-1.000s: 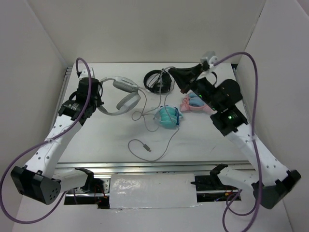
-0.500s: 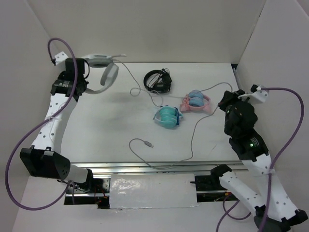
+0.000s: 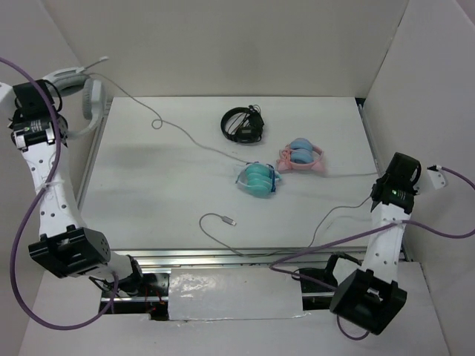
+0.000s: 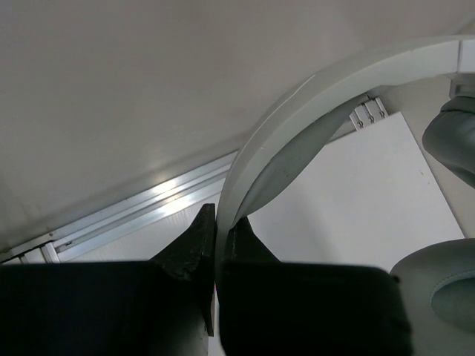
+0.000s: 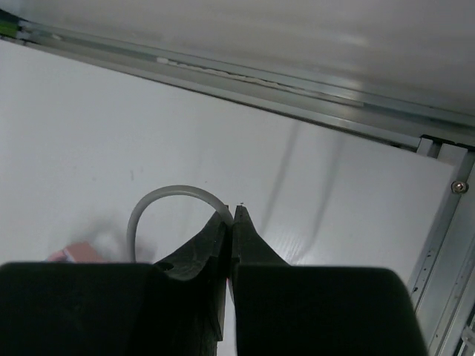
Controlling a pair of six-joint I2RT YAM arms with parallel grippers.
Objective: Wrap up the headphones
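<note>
- The left gripper point(image 4: 217, 222) is shut narrow on the wide white band of the headphones point(image 4: 312, 96), one finger on each face of it.
- In the top view the headphones point(image 3: 80, 83) hang in the air past the table's point(image 3: 148, 185) far-left corner, held by the left gripper point(image 3: 53, 80); 2 grey ear pads point(image 4: 449, 297) show in the wrist view.
- The cable point(image 3: 185, 137) runs from them down across the table, past the teal headphones point(image 3: 257, 180), to the right gripper point(image 3: 382, 178).
- The right gripper point(image 5: 231, 219) is pinched closed on the cable point(image 5: 148, 204), which loops beside its fingertips.
- From there the cable trails back along the near edge to its plug point(image 3: 230, 221).
- Black headphones point(image 3: 243, 124) and pink headphones point(image 3: 300, 157) lie on the table.
</note>
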